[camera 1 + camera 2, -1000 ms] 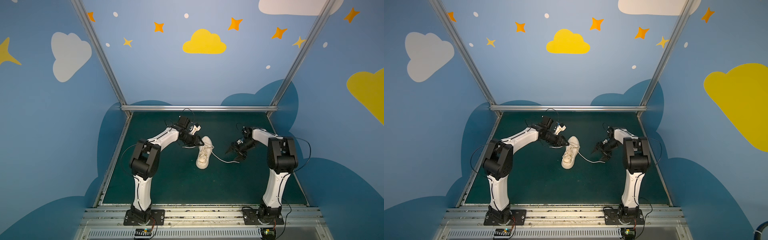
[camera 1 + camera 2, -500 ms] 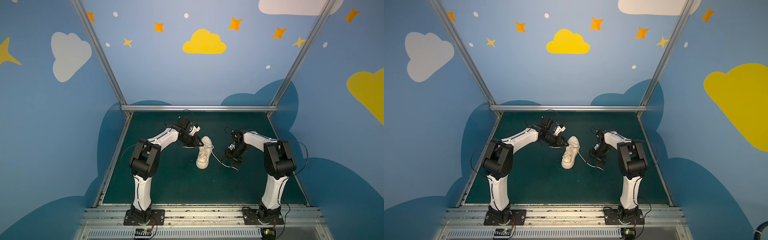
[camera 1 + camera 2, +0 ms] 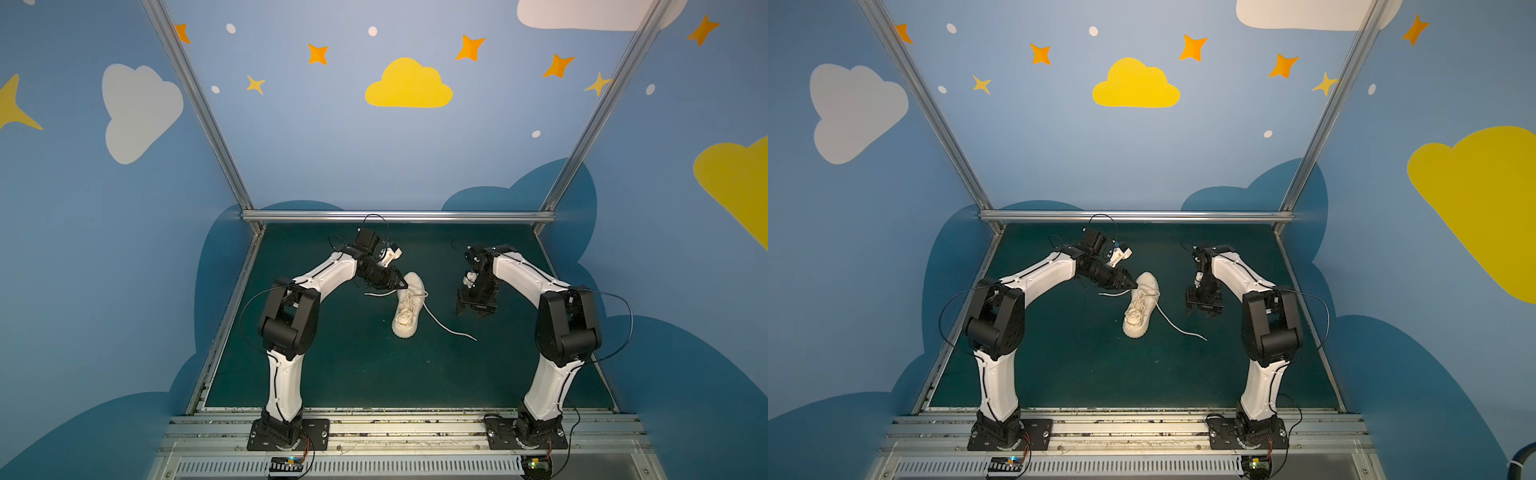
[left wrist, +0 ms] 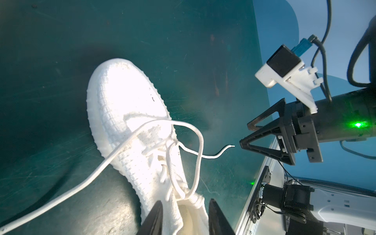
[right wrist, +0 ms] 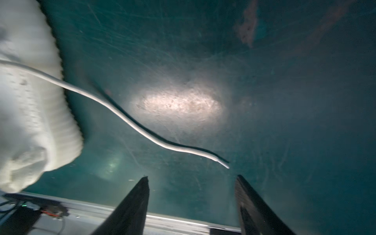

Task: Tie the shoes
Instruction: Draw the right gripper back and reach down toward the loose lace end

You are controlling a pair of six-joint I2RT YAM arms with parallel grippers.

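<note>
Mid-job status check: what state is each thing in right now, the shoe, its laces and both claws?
sneaker: sole down on the mat, untied.
laces: loose, one end trailing on the mat toward each arm.
left claw: open, empty, above the sneaker.
right claw: open, empty, near a free lace end.
</note>
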